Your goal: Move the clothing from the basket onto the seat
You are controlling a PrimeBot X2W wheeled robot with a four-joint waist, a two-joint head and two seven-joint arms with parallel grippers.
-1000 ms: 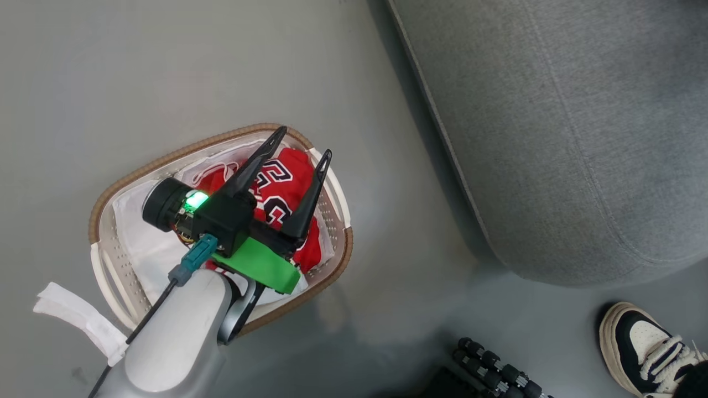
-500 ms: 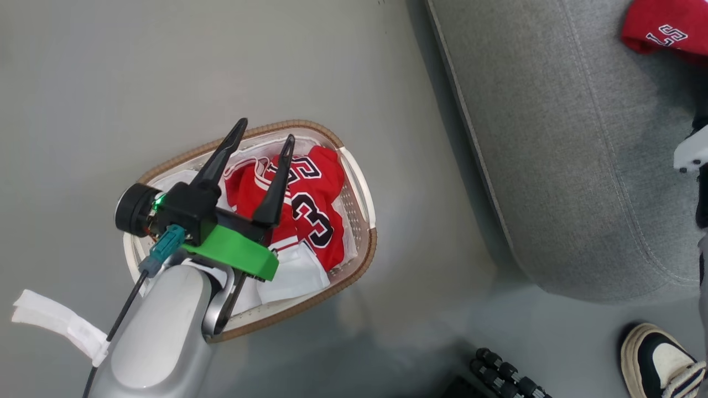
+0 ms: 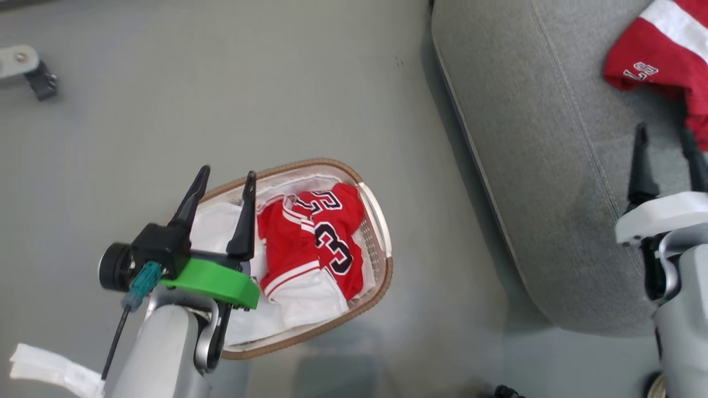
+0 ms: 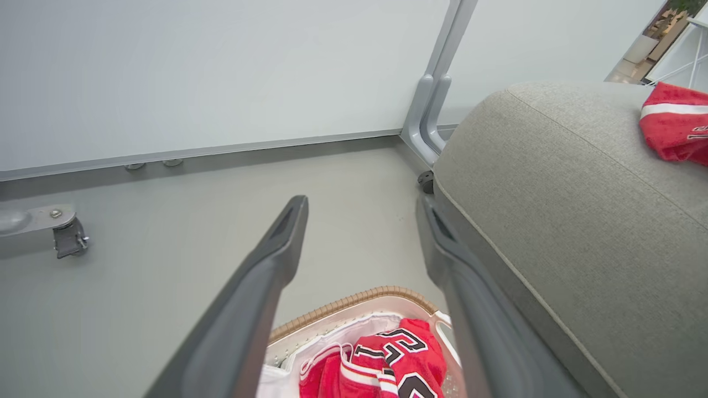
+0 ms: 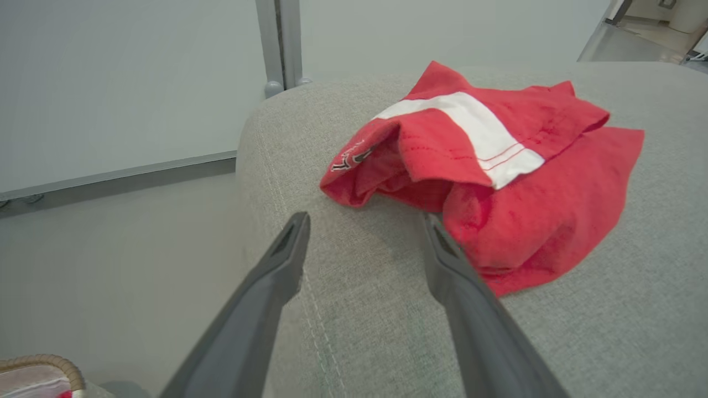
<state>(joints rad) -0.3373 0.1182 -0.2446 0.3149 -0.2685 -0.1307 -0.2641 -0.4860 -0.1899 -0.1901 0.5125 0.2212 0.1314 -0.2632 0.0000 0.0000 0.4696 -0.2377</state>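
L gripper shifted off jersey; R wrist cam shows shorts whole.

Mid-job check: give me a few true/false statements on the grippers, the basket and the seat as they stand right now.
The left gripper is open and holds nothing. True.
The basket is empty. False: a red number 23 jersey lies in it.
A red garment lies on the grey seat. True.
The right gripper is shut on that garment. False: it is open and holds nothing.
The basket stands on the seat. False: it stands on the floor beside the seat.
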